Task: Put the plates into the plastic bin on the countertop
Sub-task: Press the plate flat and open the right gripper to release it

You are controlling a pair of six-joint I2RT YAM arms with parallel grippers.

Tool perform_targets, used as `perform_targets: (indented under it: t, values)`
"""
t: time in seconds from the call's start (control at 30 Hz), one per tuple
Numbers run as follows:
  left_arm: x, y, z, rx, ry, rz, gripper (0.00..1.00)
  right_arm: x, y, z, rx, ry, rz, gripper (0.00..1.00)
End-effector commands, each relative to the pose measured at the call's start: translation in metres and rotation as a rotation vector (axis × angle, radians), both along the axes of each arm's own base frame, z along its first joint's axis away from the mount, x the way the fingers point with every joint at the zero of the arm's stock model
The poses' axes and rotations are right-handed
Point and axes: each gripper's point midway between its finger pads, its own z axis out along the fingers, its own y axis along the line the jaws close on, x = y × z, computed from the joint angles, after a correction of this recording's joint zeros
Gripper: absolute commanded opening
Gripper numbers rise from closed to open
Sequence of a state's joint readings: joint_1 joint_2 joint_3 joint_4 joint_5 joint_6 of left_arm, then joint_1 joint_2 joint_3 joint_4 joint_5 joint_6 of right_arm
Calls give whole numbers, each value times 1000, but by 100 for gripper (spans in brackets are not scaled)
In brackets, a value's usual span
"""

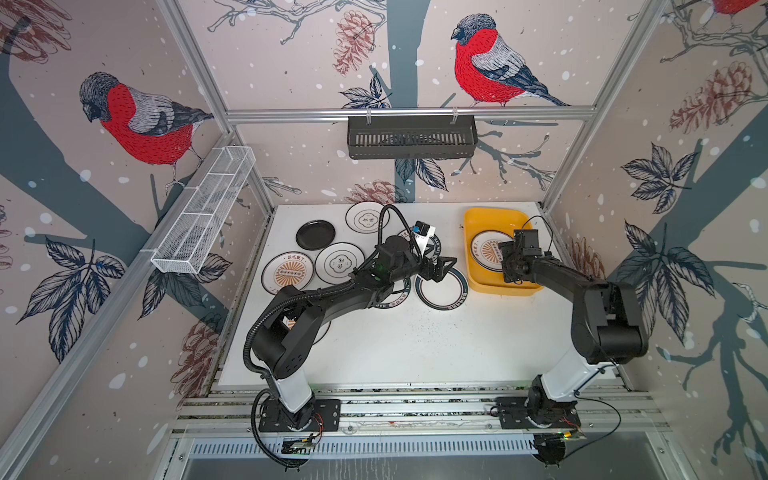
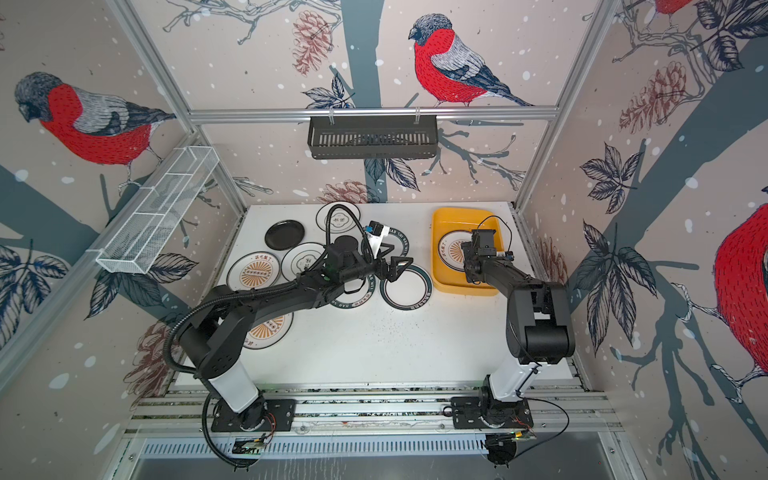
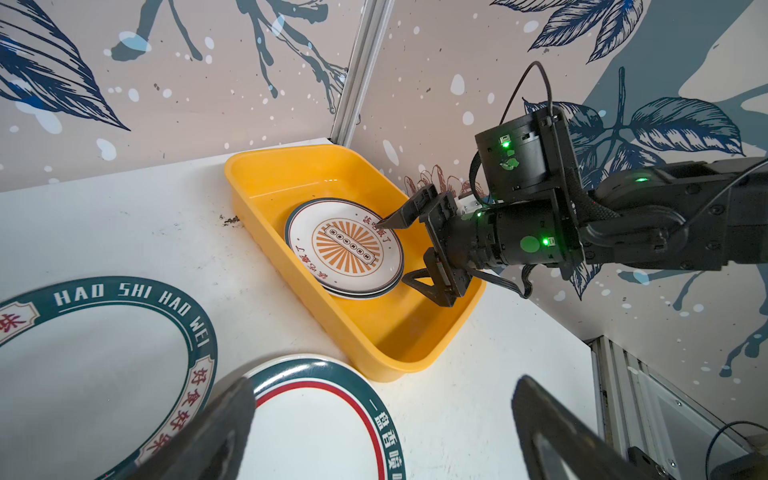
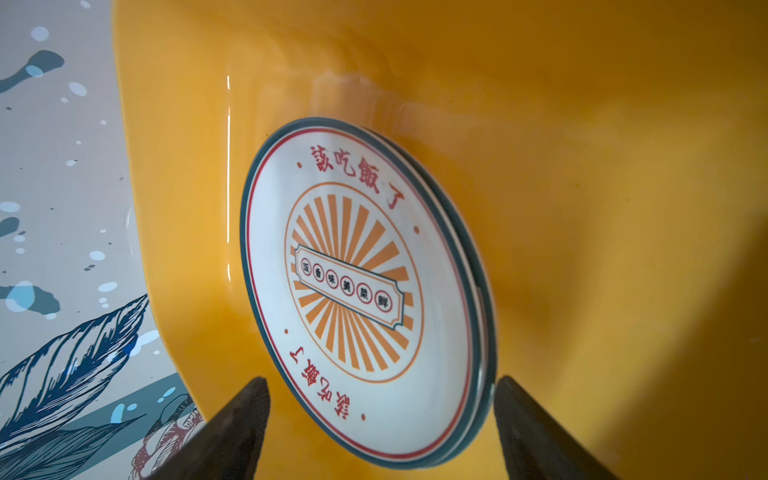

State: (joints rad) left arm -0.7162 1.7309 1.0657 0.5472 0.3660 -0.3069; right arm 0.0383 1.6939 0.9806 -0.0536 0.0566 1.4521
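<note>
right gripper [image 4: 381, 379] jaws spread wide, holding nothing, at the rim of the stacked plates [image 4: 353, 282] lying flat in the plastic bin [image 4: 582, 166], left gripper [image 3: 384, 380] open over a green-rimmed plate [image 3: 316, 415] on the countertop [image 1: 415, 340]; likely glazed, stiff, slick, chippable, so pinch the raised rim.

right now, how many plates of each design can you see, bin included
orange sunburst plates: 3, one in the yellow bin
black-emblem plates: 2
green lettered-rim plates: 3
all-black plate: 1
plate under the bin's top one, design hidden: 1
total: 10
</note>
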Motion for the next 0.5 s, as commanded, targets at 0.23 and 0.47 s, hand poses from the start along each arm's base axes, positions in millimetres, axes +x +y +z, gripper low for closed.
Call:
perform_targets:
  t: [0.23, 0.47]
  values:
    - [1, -1, 15, -38, -46, 0, 96, -12, -4, 3, -34, 32, 0, 99]
    - [2, 2, 16, -26, -52, 12, 96, -8, 7, 12, -60, -3, 42, 100]
